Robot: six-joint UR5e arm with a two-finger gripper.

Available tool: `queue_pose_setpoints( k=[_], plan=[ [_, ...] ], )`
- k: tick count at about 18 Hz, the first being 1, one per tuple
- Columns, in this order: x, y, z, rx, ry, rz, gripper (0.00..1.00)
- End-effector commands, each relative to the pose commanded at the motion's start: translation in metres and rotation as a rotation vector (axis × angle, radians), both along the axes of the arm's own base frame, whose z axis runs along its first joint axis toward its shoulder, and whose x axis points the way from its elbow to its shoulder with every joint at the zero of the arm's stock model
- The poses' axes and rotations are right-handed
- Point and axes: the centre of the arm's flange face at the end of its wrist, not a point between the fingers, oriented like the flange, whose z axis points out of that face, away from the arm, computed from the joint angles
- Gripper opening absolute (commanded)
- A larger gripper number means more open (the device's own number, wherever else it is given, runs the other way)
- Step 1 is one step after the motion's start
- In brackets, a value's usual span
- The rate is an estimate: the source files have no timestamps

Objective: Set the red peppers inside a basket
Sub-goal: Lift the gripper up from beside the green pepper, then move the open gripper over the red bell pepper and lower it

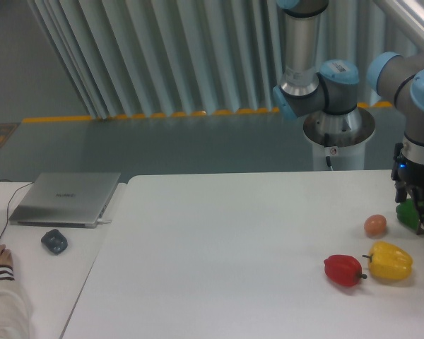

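— Where's the red pepper (344, 270)?

— Lying on the table (219, 240), touching or just beside the yellow pepper (390, 260). No basket in view.

— And the gripper (418, 215)?

— Hanging straight down at the right edge, jaws around something green (408, 212); whether they're clamped, I cannot tell.

— Best approach?

— From the left side, I'd say, clear of the yellow one.
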Motion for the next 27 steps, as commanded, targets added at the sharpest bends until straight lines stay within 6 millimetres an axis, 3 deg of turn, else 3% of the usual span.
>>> queue_pose_setpoints(
  k=[7, 9, 13, 17, 22, 27],
  plan=[
    [0.023, 0.020, -0.003, -0.002, -0.001, -0.040, 1.00],
    [0.036, 0.015, -0.016, -0.009, -0.021, -0.042, 1.00],
    [0.049, 0.017, -0.009, 0.017, 0.004, -0.027, 1.00],
    [0.062, 0.018, -0.023, -0.005, -0.016, -0.028, 1.00],
    [0.065, 0.016, -0.035, 0.000, -0.037, 0.019, 1.00],
    [0.082, 0.034, -0.031, 0.068, -0.087, 0.195, 1.00]
  ],
)
